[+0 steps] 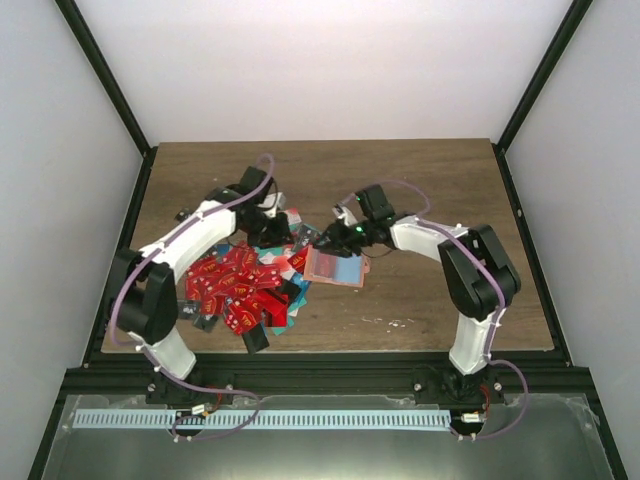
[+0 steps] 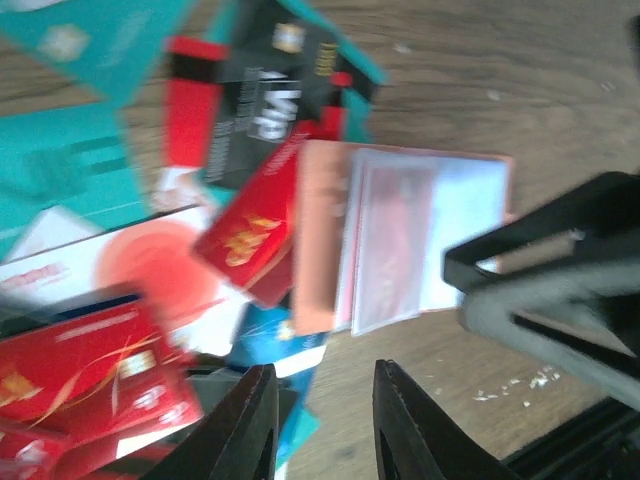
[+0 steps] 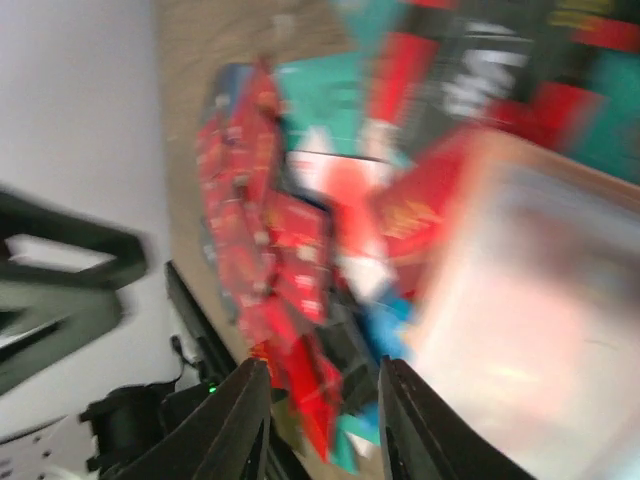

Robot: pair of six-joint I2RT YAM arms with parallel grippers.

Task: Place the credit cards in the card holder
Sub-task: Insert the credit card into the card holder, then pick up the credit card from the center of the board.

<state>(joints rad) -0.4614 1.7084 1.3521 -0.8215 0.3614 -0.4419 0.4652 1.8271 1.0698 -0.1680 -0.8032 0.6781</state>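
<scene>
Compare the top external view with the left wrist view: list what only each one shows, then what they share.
Only the top external view: the whole left arm and right arm with their bases, the full table, and how far the credit cards spread.
Only the left wrist view: the clear sleeves in the card holder, print on a black card, and the left gripper with fingers apart and nothing between them.
Both: the card holder beside the pile, with the right gripper close to it.
</scene>
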